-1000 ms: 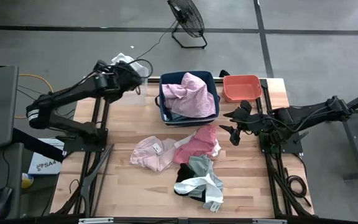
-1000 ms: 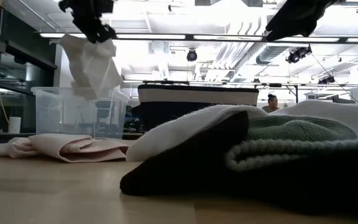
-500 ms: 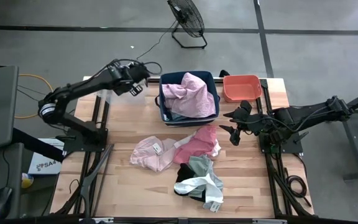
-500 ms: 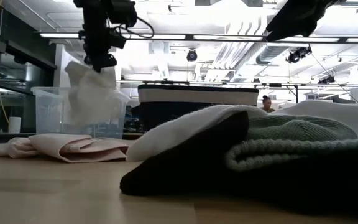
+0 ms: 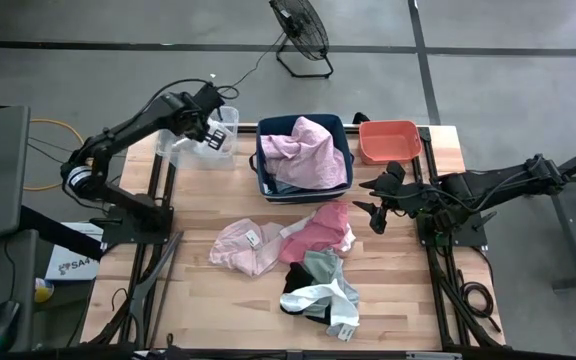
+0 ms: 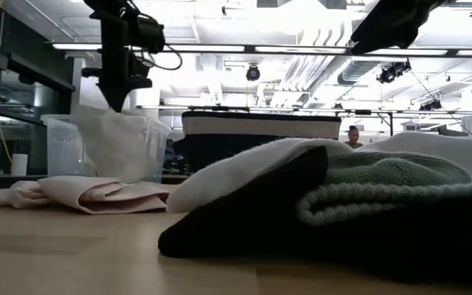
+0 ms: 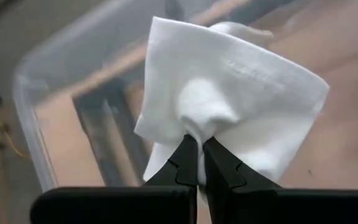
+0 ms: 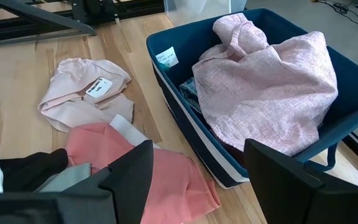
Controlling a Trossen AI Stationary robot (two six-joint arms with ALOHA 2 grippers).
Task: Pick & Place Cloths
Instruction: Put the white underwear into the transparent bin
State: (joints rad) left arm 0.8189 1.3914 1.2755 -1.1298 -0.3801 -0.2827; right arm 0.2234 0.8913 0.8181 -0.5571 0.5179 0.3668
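Observation:
My left gripper (image 7: 197, 163) is shut on a white cloth (image 7: 235, 102) over the clear bin (image 5: 200, 143) at the table's far left; in the low view the cloth (image 6: 121, 143) hangs down into the bin (image 6: 105, 147). My right gripper (image 5: 366, 198) is open and waits at the table's right, touching nothing. A light pink cloth (image 5: 243, 245), a hot pink cloth (image 5: 320, 228) and a grey, white and black heap (image 5: 318, 290) lie on the table. The navy bin (image 5: 303, 155) holds a pale pink cloth (image 8: 272, 87). My left gripper pinches a bunched fold of the white cloth (image 7: 194, 127) between its two fingers, coming from above and pointing down. The cloth hangs below the fingers, spread loosely, with its lower part inside the clear bin.
An empty coral bin (image 5: 389, 140) stands at the far right next to the navy bin. Bare wood lies along the table's left side and near edge. A floor fan (image 5: 303, 30) stands beyond the far edge. A person (image 6: 357, 135) shows far off in the room.
My left gripper has gone almost straight down over the clear bin, still shut on the white cloth. The cloth has dropped from above the bin to hang into it.

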